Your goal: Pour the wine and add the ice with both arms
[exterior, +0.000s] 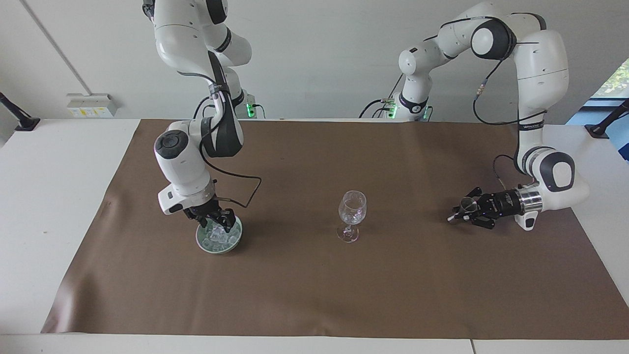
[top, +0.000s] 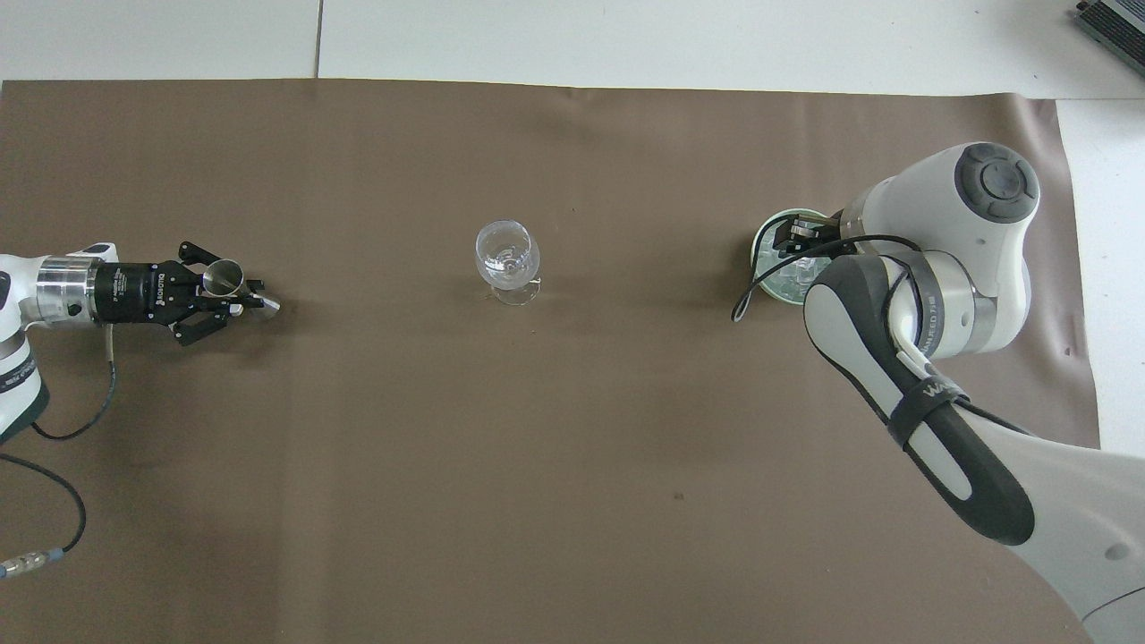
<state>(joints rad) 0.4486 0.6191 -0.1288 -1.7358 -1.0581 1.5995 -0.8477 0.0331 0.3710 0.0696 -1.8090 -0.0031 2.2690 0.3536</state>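
Glassy ice (exterior: 219,236) lies heaped in the pale green bowl (exterior: 237,239) directly under the right gripper (exterior: 216,221); whether its fingers grip a chunk cannot be told. One chunk is best pinched squarely and lifted straight before being carried to the wine glass (exterior: 352,214). The jigger (exterior: 465,203) is held clamped in the left gripper (exterior: 461,212), which waits low over the mat.

Robotics lab: two white robot arms (exterior: 191,147) at a white table (exterior: 49,196) under brown paper sheet (exterior: 314,285).
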